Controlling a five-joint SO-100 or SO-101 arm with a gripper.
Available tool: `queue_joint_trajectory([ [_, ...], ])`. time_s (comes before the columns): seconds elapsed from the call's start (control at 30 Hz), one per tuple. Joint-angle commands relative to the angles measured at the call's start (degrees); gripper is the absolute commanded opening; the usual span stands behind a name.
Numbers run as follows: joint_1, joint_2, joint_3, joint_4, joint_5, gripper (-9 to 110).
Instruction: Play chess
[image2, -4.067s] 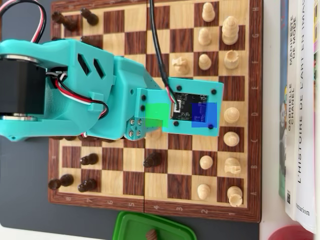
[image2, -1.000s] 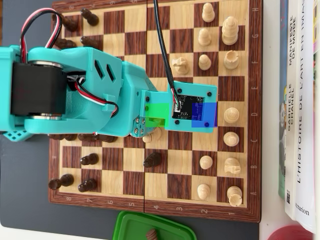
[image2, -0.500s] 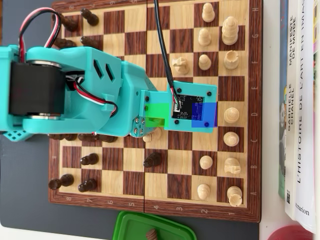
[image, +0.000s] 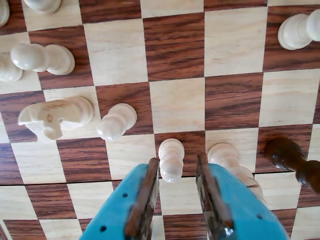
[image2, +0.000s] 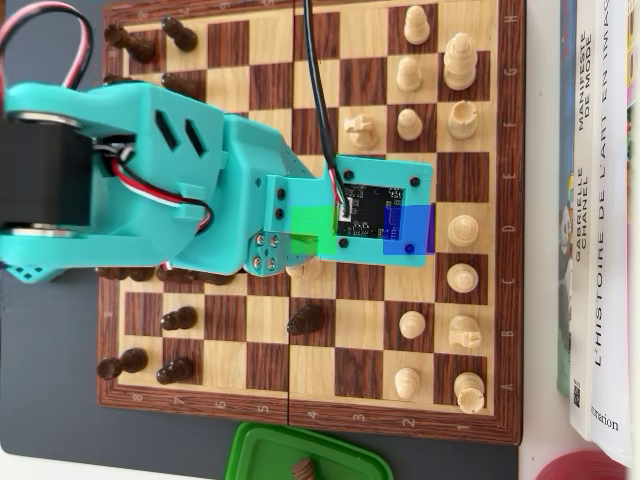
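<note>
1. Claw (image: 177, 172): released, jaws apart, hanging above the chessboard (image: 175, 45)
2. White pawn (image: 171, 159): between the jaw tips, ungripped
3. Second white pawn (image: 227, 157): beside the right jaw
4. Dark pawn (image: 287, 155): farther right

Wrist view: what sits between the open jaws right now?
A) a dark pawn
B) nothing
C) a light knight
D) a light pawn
D: the light pawn stands in the gap just ahead of the teal jaws, which are spread apart and not touching it; the dark piece lies off to the right.
</note>
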Motion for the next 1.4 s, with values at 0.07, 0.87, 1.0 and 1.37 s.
queue_joint_trajectory([
  [0.07,-0.44,3.87,-0.35,-0.09,-0.44,13],
  [0.87,-0.53,29.97,5.1,-6.94,-0.35,13],
  [1.0,-0.09,36.91,13.54,-16.35,-0.35,13],
  [1.37,-0.7,53.35,33.84,-42.63,-0.35,13],
])
